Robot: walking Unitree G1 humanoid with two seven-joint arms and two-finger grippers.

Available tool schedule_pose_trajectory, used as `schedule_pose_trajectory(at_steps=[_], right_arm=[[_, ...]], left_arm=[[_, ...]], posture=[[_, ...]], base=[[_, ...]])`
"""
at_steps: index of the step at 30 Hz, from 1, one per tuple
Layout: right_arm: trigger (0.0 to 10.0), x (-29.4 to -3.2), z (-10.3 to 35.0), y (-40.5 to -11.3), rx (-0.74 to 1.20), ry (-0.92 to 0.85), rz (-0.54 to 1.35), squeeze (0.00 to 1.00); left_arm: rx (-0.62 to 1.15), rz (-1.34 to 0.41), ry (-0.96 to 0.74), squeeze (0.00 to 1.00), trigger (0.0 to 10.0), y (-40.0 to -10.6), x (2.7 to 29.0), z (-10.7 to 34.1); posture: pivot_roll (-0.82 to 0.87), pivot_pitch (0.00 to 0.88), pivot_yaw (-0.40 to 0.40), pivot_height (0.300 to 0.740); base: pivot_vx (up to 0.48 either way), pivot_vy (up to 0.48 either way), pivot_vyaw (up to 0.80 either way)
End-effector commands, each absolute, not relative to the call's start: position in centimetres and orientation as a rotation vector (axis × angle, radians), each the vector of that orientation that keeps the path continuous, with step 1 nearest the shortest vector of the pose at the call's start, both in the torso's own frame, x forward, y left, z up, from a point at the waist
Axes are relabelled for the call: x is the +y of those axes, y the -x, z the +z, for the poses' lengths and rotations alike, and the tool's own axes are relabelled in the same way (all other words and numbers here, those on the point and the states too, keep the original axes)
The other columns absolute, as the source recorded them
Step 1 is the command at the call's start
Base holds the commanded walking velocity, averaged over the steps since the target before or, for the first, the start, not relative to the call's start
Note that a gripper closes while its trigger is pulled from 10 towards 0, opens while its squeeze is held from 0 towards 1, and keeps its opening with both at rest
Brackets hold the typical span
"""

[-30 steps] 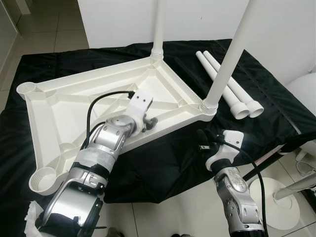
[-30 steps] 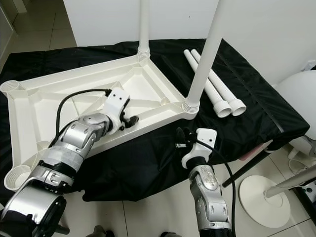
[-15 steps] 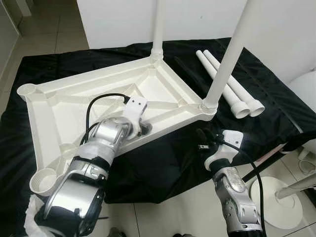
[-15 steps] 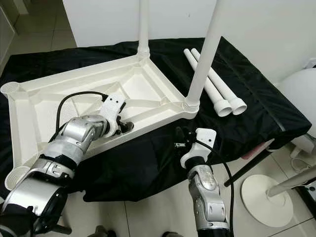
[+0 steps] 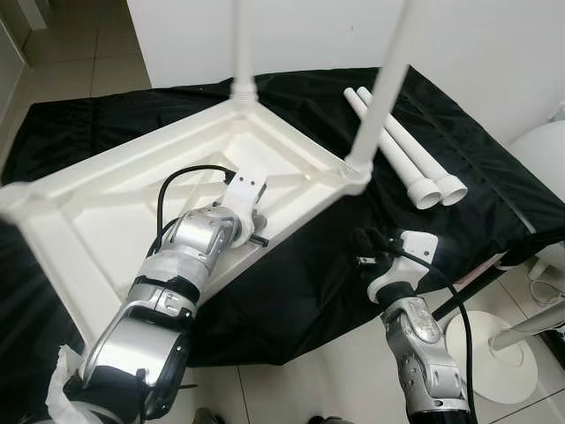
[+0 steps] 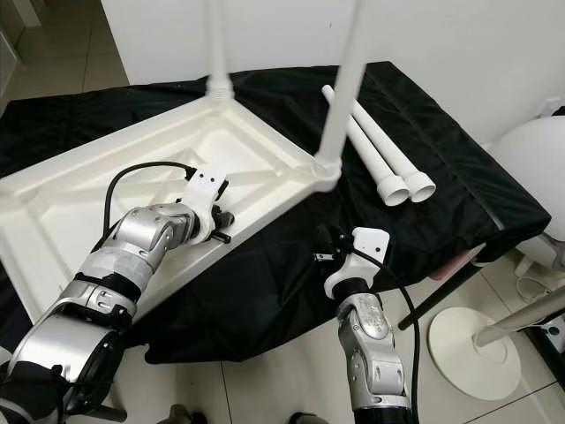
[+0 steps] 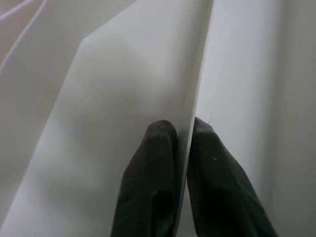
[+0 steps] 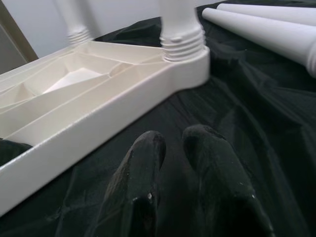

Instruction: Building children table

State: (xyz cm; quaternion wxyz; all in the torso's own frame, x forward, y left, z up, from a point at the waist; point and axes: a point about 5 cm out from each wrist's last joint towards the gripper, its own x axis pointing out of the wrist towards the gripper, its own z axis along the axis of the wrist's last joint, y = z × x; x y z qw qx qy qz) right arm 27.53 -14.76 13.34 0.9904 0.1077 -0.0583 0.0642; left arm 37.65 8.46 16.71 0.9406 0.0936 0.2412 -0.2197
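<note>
Black cloth (image 5: 459, 132), white floor stand (image 5: 494, 358).

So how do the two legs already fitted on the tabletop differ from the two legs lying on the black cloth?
The fitted legs stand upright in corner sockets of the upturned tabletop; the loose legs lie flat, side by side, on the black cloth. The fitted legs' threaded ends sit in the sockets; the loose legs' wide ends are open and free. All four are plain white tubes.

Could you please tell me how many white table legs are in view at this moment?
4: two legs stand screwed into the upturned tabletop, at its far corners; two loose legs lie side by side on the black cloth to its right.
</note>
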Motion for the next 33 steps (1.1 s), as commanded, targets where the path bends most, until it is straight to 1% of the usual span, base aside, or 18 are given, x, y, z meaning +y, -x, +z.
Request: schedule_pose_trajectory(at_steps=[1,2,3,4,7,8,9,11,12,15,16,17,18,26,27,28,29,33], right_arm=[[10.0,-14.7,13.2,-27.7,-0.115,-0.214,0.122,0.00],[10.0,-14.7,13.2,-27.7,-0.116,-0.214,0.122,0.00],[10.0,-14.7,13.2,-27.7,-0.117,-0.214,0.121,0.00],[10.0,-14.7,13.2,-27.7,-0.117,-0.214,0.121,0.00],[10.0,-14.8,13.3,-27.8,-0.119,-0.215,0.119,0.00],[10.0,-14.8,13.3,-27.8,-0.119,-0.215,0.119,0.00],[10.0,-14.8,13.3,-27.8,-0.120,-0.215,0.118,0.00],[10.0,-14.8,13.3,-27.8,-0.120,-0.214,0.117,0.00],[10.0,-14.8,13.3,-27.8,-0.120,-0.214,0.116,0.00],[10.0,-14.8,13.3,-27.8,-0.121,-0.214,0.116,0.00],[10.0,-14.8,13.3,-27.8,-0.121,-0.214,0.116,0.00],[10.0,-14.8,13.3,-27.8,-0.121,-0.214,0.116,0.00],[10.0,-14.8,13.3,-27.8,-0.121,-0.214,0.115,0.00],[10.0,-14.8,13.3,-27.9,-0.122,-0.213,0.117,0.00],[10.0,-14.7,13.3,-27.9,-0.122,-0.213,0.118,0.00],[10.0,-14.7,13.3,-27.9,-0.122,-0.213,0.118,0.00],[10.0,-14.7,13.3,-27.9,-0.122,-0.213,0.119,0.00],[10.0,-14.7,13.3,-27.9,-0.122,-0.213,0.119,0.00]], left_arm=[[0.471,-0.334,-0.219,0.00,0.0,-38.0,9.2,16.9],[0.452,-0.338,-0.217,0.00,0.0,-38.1,9.1,17.1],[0.420,-0.348,-0.220,0.00,10.0,-38.2,8.8,17.5],[0.420,-0.348,-0.220,0.00,10.0,-38.2,8.8,17.5],[0.310,-0.400,-0.248,0.00,10.0,-38.3,7.8,18.7],[0.310,-0.400,-0.248,0.00,10.0,-38.3,7.8,18.7],[0.254,-0.417,-0.247,0.00,10.0,-38.3,7.4,19.4],[0.238,-0.435,-0.241,0.00,10.0,-38.2,7.1,19.7],[0.233,-0.448,-0.222,0.04,10.0,-38.1,7.0,19.7],[0.229,-0.456,-0.209,0.04,10.0,-38.1,6.9,19.8],[0.225,-0.469,-0.204,0.88,10.0,-38.0,6.8,19.8],[0.225,-0.469,-0.204,0.88,10.0,-38.0,6.8,19.8],[0.221,-0.474,-0.199,1.00,10.0,-38.0,6.7,19.8],[0.185,-0.484,-0.212,1.00,10.0,-38.0,6.6,20.2],[0.163,-0.487,-0.207,0.88,10.0,-38.0,6.6,20.5],[0.163,-0.487,-0.207,0.88,10.0,-38.0,6.6,20.5],[0.125,-0.491,-0.177,0.00,10.0,-38.0,6.6,21.1],[0.072,-0.494,-0.121,0.00,10.0,-38.0,6.7,22.1]], posture=[[-0.03,0.085,0.037,0.740],[-0.03,0.084,0.037,0.740],[-0.03,0.084,0.037,0.740],[-0.03,0.084,0.037,0.740],[-0.03,0.084,0.038,0.740],[-0.03,0.084,0.038,0.740],[-0.03,0.084,0.038,0.740],[-0.03,0.085,0.039,0.740],[-0.03,0.085,0.039,0.740],[-0.03,0.085,0.039,0.740],[-0.04,0.086,0.039,0.740],[-0.04,0.086,0.039,0.740],[-0.04,0.086,0.039,0.740],[-0.03,0.085,0.038,0.740],[-0.03,0.085,0.038,0.740],[-0.03,0.085,0.038,0.740],[-0.03,0.085,0.038,0.740],[-0.03,0.087,0.039,0.740]], base=[[0.000,0.000,0.00],[0.000,0.000,0.00],[0.000,0.000,0.00],[0.000,0.000,0.00],[0.000,0.000,0.00],[0.000,0.000,0.00],[0.000,0.000,0.00],[0.000,0.000,0.00],[0.000,0.000,0.00],[0.000,0.000,0.00],[0.000,0.000,0.00],[0.000,0.000,0.00],[0.000,0.000,0.00],[0.000,0.000,0.00],[0.000,0.000,0.00],[0.000,0.000,0.00],[0.000,0.000,0.00],[0.000,0.000,0.00]])
